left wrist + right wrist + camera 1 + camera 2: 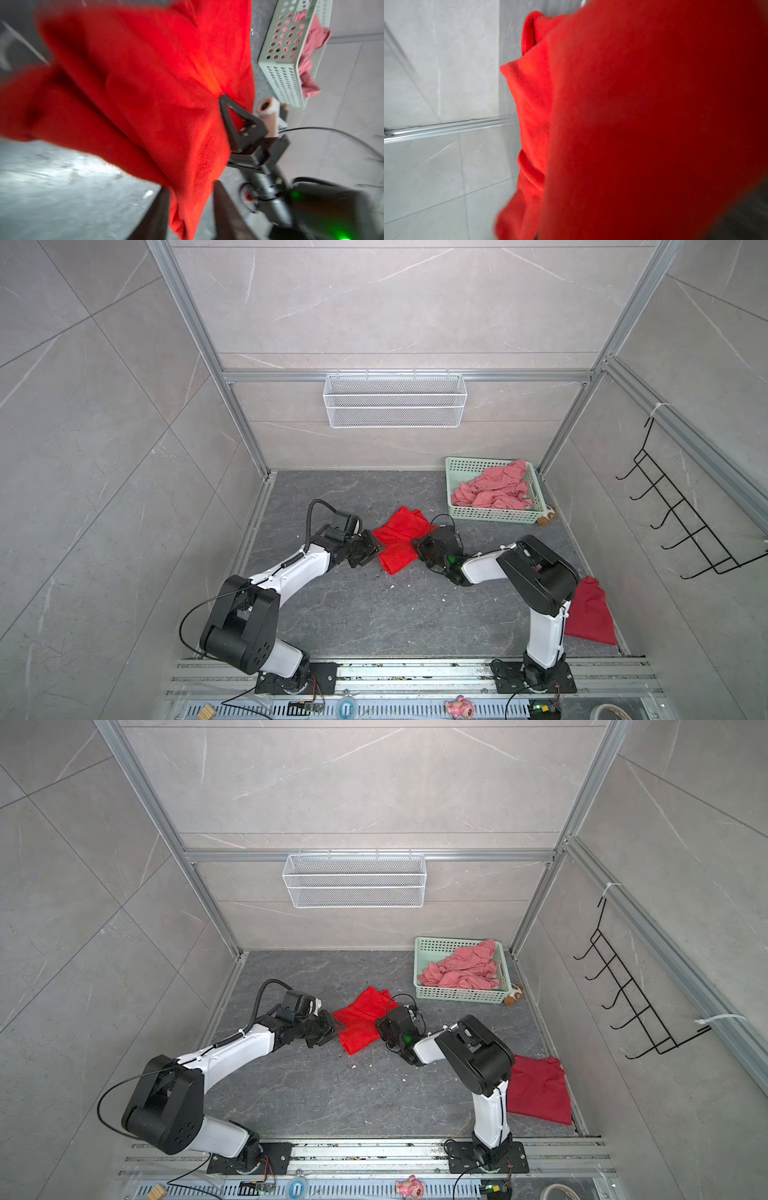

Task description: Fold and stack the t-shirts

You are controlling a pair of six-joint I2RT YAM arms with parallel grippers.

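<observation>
We start with the containers. In both top views a mint-green basket sits right of centre at the back of the dark tabletop. It holds a crumpled heap of salmon-pink t-shirts, and one fold rises over its far right rim. In the left wrist view the same pink cloth shows through the basket's holes. A small plush toy lies just beside the basket's lower right corner. A white wire-mesh basket hangs on the rail at upper centre.

A blue round item at the bottom edge bears a pale mark too small for us to read.

The bright red t-shirt lies bunched at mid-frame, between the two grippers. The left gripper stands with its jaws parted, and red cloth hangs loosely in the gap. The right gripper pinches the shirt's right edge. In the left wrist view the fabric puckers at its one visible fingertip. The right wrist view is mostly filled with red cloth.

A darker crimson t-shirt lies flat at lower right, partly behind the right arm.
</observation>
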